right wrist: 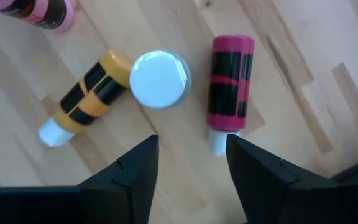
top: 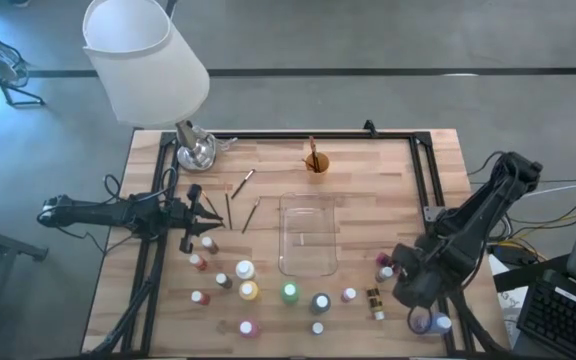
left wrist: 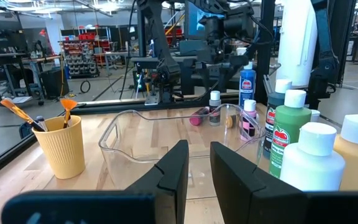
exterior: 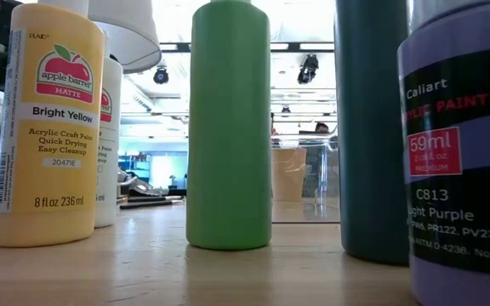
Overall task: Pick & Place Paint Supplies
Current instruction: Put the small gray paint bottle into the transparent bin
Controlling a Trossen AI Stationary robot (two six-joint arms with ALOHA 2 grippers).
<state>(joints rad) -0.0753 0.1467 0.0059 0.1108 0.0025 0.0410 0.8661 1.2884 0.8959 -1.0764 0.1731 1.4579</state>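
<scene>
At the left edge of the wooden worktop [top: 268,160] the left gripper [top: 203,212] is held low and level, its fingers [left wrist: 173,174] parted only by a narrow gap with nothing between them, pointed across the boards toward the clear plastic tray [top: 308,235] at the middle. Thin wooden-handled brushes [top: 251,214] are scattered on the boards between that gripper and the tray. A small orange cup [top: 316,162] with brushes standing in it is set near the far edge, and a white-shaded lamp [top: 148,60] stands at the far left corner. Along the near edge a loose row of small paint bottles is spread: a white-capped bottle [top: 244,270], a bright yellow bottle [top: 249,291], a green bottle [top: 289,293] and a dark teal bottle [top: 320,302], with smaller ones around them. Near the right near corner the right gripper [top: 413,285] is held above the boards, pointing down, its fingers [right wrist: 129,168] spread apart and holding nothing. Just beyond those fingers a magenta bottle [right wrist: 230,84] and a yellow-and-black bottle [right wrist: 89,93] are seen lying on their sides, with an upright white-capped bottle [right wrist: 160,79] between them and touching the yellow one.
</scene>
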